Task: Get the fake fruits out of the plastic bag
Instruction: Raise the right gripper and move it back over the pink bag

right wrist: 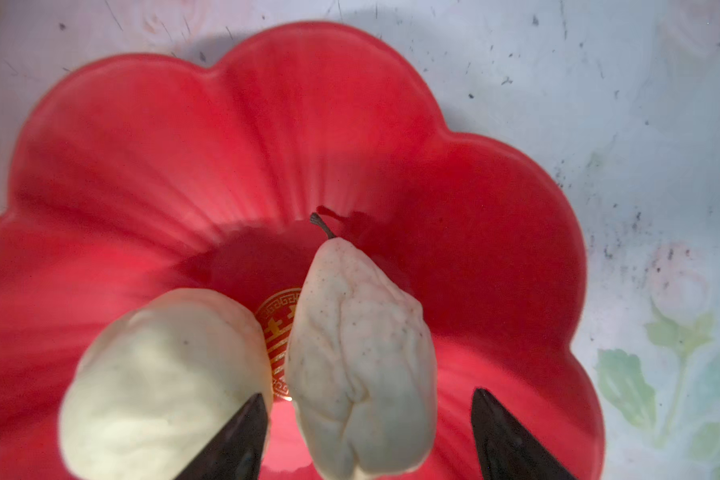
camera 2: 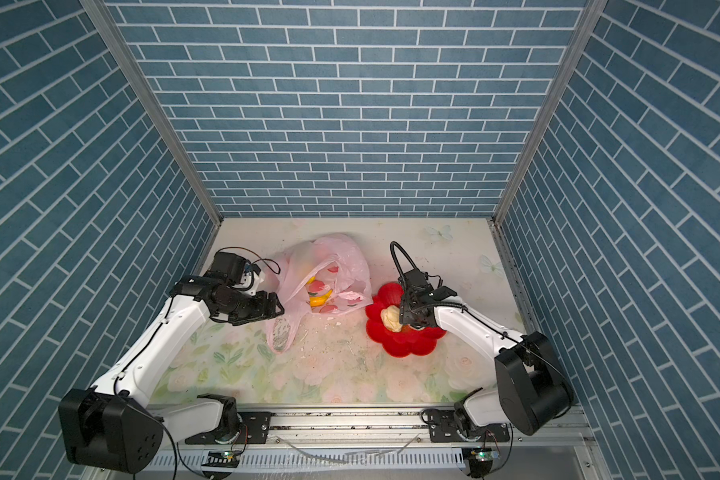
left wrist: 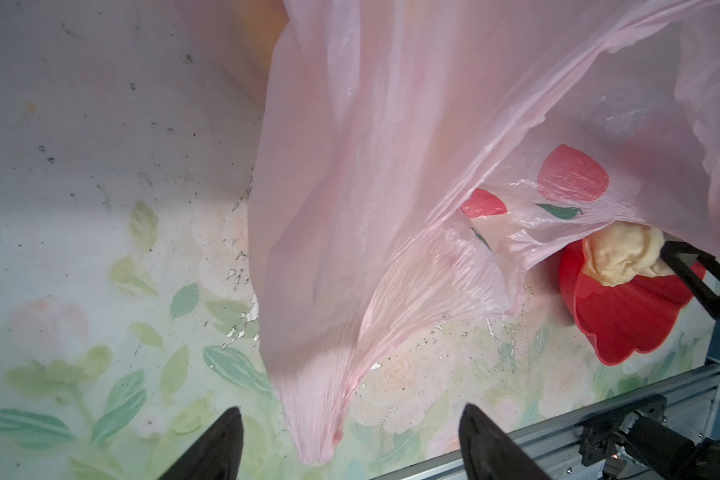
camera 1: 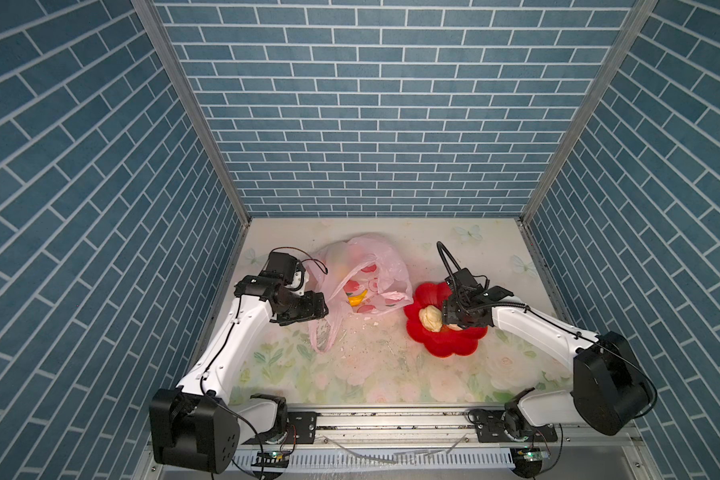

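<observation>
The pale-pink plastic bag [camera 1: 362, 266] [camera 2: 333, 257] lies at the middle back with its mouth open. A yellow banana [camera 1: 358, 298] [camera 2: 321, 298] shows inside it, and other fruits are only blurred colour through the film. My left gripper [camera 1: 324, 309] [left wrist: 350, 415] is open beside the bag's handle loop [left wrist: 308, 374], which hangs between its fingers without touching them. My right gripper [camera 1: 445, 320] [right wrist: 368, 395] is open low over the red dish [camera 1: 449, 349] [right wrist: 184, 166]. A cream pear-like fruit [right wrist: 362, 353] lies in the dish between the fingers. A second cream fruit [right wrist: 163, 374] [camera 1: 430, 318] lies beside it.
The floral tabletop [camera 1: 371, 365] carries crumbs and specks in front of the bag. Blue brick walls close the left, back and right sides. A metal rail [camera 1: 391, 419] with both arm bases runs along the front edge.
</observation>
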`<state>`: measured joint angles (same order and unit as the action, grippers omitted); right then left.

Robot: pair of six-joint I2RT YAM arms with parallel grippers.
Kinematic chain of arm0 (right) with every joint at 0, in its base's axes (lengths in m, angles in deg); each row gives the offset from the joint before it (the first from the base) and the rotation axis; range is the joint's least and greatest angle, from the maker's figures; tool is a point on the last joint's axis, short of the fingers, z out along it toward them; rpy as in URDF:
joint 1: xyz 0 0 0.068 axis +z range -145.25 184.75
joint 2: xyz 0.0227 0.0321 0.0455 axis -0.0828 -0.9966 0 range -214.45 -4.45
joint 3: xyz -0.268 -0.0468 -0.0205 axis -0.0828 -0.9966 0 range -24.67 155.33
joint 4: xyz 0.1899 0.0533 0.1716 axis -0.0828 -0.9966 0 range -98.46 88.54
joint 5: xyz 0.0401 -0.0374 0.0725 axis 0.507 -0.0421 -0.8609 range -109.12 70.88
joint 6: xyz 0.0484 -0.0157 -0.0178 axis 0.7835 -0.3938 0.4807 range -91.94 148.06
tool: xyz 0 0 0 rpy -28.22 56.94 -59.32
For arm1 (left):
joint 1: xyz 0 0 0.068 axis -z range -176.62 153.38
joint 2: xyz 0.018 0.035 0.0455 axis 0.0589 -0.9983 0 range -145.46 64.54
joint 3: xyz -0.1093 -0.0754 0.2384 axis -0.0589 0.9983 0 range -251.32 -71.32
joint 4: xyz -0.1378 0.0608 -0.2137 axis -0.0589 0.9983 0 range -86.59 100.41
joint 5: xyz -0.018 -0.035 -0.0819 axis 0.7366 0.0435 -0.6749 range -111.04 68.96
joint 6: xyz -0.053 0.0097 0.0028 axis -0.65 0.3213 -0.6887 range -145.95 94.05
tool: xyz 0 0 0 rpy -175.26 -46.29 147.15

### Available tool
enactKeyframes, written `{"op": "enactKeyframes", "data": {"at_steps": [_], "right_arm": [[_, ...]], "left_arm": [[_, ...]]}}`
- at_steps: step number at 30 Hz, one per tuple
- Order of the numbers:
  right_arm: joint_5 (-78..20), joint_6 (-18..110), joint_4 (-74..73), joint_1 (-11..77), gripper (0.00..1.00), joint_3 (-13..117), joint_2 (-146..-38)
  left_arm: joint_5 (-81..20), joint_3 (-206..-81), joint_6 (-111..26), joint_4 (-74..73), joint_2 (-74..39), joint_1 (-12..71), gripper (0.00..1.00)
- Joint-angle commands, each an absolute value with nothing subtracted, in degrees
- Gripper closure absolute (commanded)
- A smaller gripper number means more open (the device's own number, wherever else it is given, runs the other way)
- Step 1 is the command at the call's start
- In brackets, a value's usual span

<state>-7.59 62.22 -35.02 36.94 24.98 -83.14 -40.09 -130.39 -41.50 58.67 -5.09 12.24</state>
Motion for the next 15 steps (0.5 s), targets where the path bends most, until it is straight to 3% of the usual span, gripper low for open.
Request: {"op": "enactKeyframes", "data": {"at_steps": [1, 8, 13, 15], "right_arm": [[-5.5, 62.4, -38.2, 36.7, 0.22, 24.7, -79.7], [-4.5, 61.9, -40.7, 36.7, 0.22, 28.4, -74.7], [-4.9, 61.0, -41.4, 36.7, 0.22, 31.8, -72.8], [-5.9, 60.5, -41.0, 36.7, 0.23, 32.7, -71.6]], "left_arm": [[-36.3, -129.1, -41.0, 59.1, -3.7, 12.2, 0.17], [-33.1, -125.8, -42.1, 54.4, -4.9, 12.2, 0.18], [-38.0, -123.3, -44.1, 44.9, -9.1, 12.2, 0.27], [-40.0, -123.3, -45.4, 41.5, -10.0, 12.2, 0.36]]}}
